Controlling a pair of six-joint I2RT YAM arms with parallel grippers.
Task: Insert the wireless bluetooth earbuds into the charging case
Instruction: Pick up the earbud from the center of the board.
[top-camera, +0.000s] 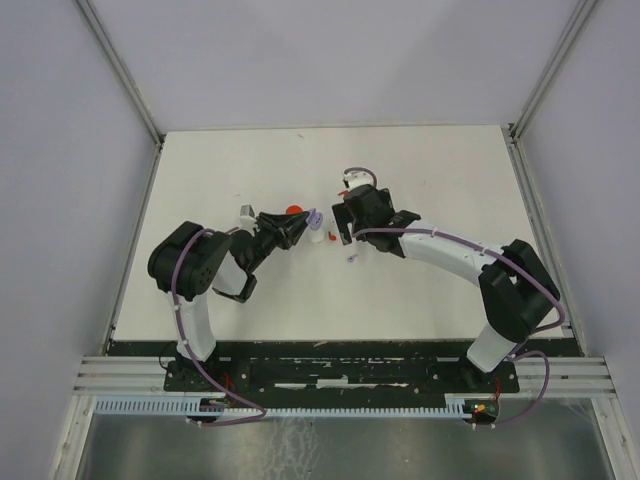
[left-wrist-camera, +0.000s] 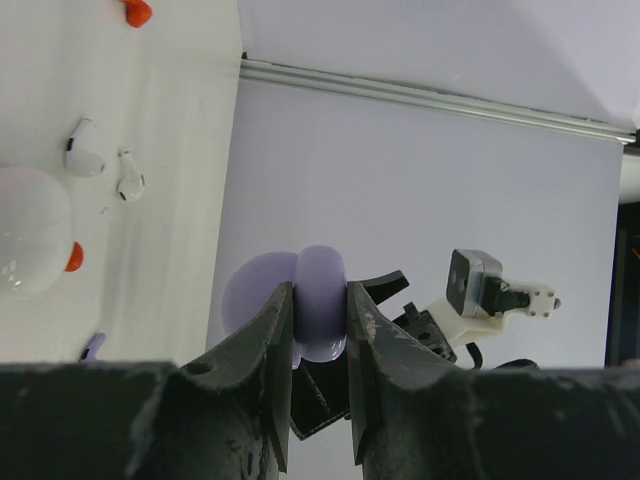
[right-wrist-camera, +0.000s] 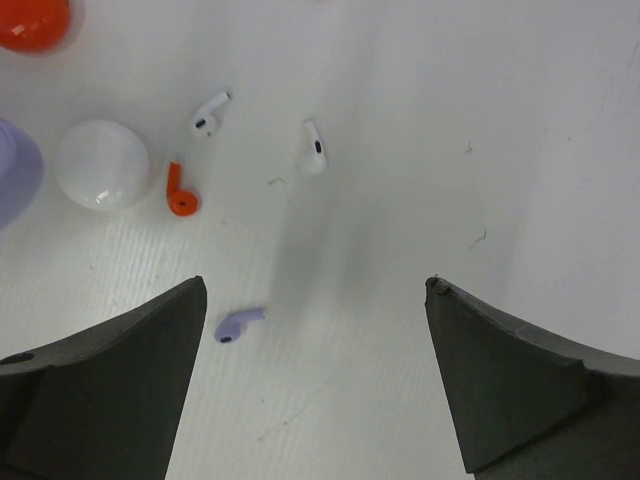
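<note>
On the white table (top-camera: 450, 180), near its middle, the left gripper (left-wrist-camera: 320, 295) had its jaws closed on a rounded lavender plastic charging case (left-wrist-camera: 322, 268), pinching it by its two sides. The case stood out past the fingertips, toward the other arm. Facing it from the right, the right gripper (right-wrist-camera: 315, 290) hung over the tabletop with its dark fingers (right-wrist-camera: 110, 370) spread wide and nothing between them.

The tiny plastic earbuds lay loose on the table below and between the two grippers, all of them outside the case. A white stemmed earbud (right-wrist-camera: 208, 112) and a second white earbud (right-wrist-camera: 314, 148) lay near each other, not touching. A small red earbud (right-wrist-camera: 180, 192) rested just beside a glossy white round disc (right-wrist-camera: 102, 165). A lavender earbud (right-wrist-camera: 238, 325) lay alone, apart from the rest and near one finger of the right gripper. A red round disc (right-wrist-camera: 30, 22) sat beyond the white one, separate from it.
</note>
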